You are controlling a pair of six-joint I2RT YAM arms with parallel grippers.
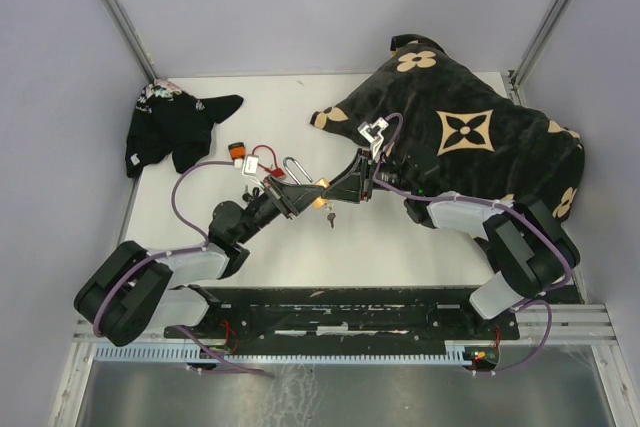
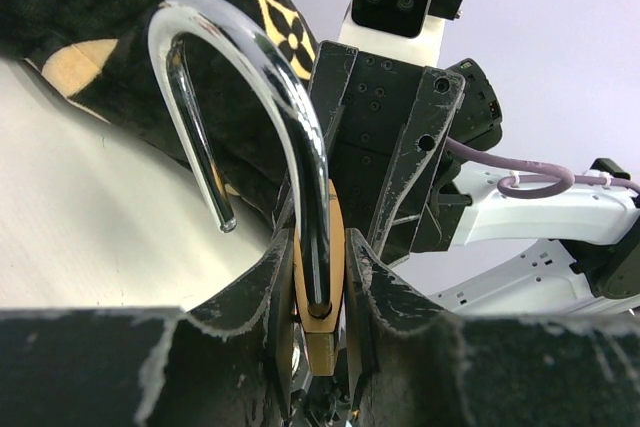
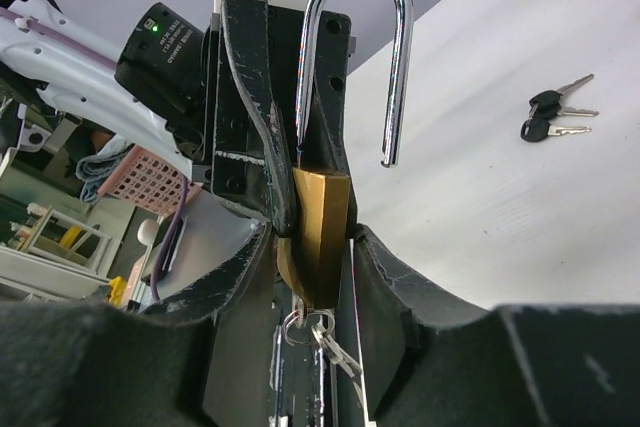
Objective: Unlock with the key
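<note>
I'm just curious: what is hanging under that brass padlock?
A ring of keys dangles below the padlock. A key sits in the keyhole at the bottom of the padlock.

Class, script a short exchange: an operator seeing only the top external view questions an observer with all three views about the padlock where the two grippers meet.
Operator: Is the shackle open?
Observer: Yes. The right wrist view shows one end of the shackle hanging free beside the brass padlock.
Operator: Where are the keys?
Observer: A ring of keys hangs directly under the body.
Operator: Is the left gripper holding?
Observer: The left wrist view shows the left gripper pressed on both sides of the body.
</note>
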